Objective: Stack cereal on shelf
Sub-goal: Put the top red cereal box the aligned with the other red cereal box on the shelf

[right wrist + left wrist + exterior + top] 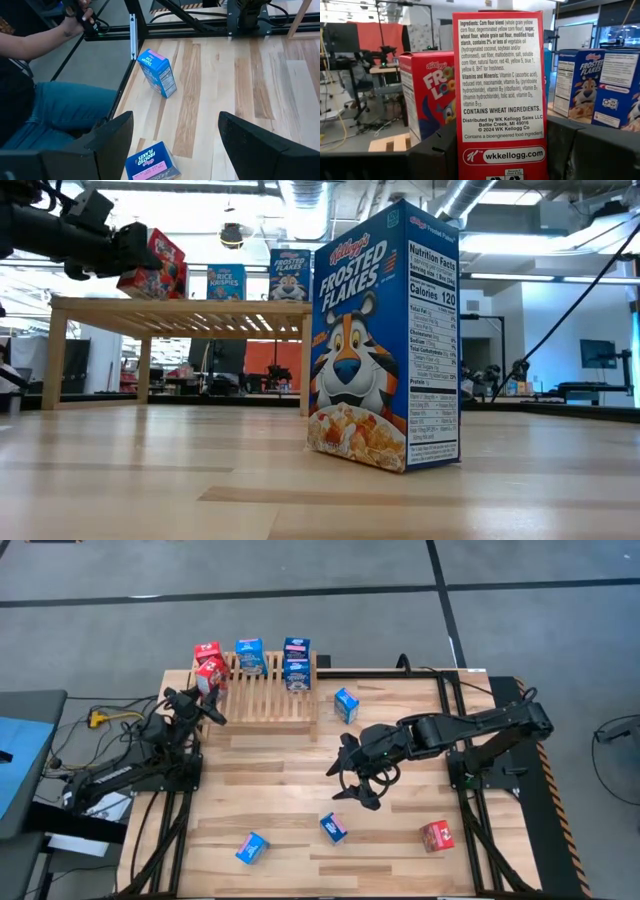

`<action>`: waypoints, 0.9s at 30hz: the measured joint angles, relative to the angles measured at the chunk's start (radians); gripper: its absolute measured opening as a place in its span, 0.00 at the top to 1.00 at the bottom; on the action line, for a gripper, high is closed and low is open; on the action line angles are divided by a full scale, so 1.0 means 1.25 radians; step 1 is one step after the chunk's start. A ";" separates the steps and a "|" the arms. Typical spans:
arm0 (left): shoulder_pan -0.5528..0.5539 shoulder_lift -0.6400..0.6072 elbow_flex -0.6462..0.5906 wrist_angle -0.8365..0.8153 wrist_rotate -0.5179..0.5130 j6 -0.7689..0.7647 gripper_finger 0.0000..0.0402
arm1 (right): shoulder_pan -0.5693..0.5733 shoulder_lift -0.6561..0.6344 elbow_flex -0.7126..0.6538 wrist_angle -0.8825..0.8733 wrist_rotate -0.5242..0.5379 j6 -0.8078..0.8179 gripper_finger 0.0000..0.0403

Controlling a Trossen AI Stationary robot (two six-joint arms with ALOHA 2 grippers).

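I see the shelf (268, 700) at the table's (300, 765) far edge carrying three or four cereal boxes along its back, blue ones (297, 663) toward its right end. My left gripper (207, 690) is clamped on a red box (210, 673) at the shelf's left end. Four boxes, I judge, are left on the table; my right gripper (360, 780) hangs open mid-table above none

The cereal boxes, like the blue one (385, 340) close to the low camera, are smooth printed cardboard with a slight sheen; the shelf (268, 700) is pale, unpainted slatted wood; the table (400, 835) is light planked wood with visible grain, framed by black metal rails (132, 35)
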 joint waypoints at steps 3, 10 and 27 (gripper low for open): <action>0.005 0.000 0.000 -0.005 0.000 -0.004 0.57 | 0.000 0.000 0.000 0.000 0.000 0.000 0.21; 0.008 0.000 0.000 -0.033 -0.001 -0.006 0.57 | 0.000 0.000 0.000 0.000 0.000 0.000 0.21; 0.007 0.000 0.000 -0.039 -0.036 -0.025 0.37 | 0.000 0.000 0.000 0.000 0.000 0.001 0.21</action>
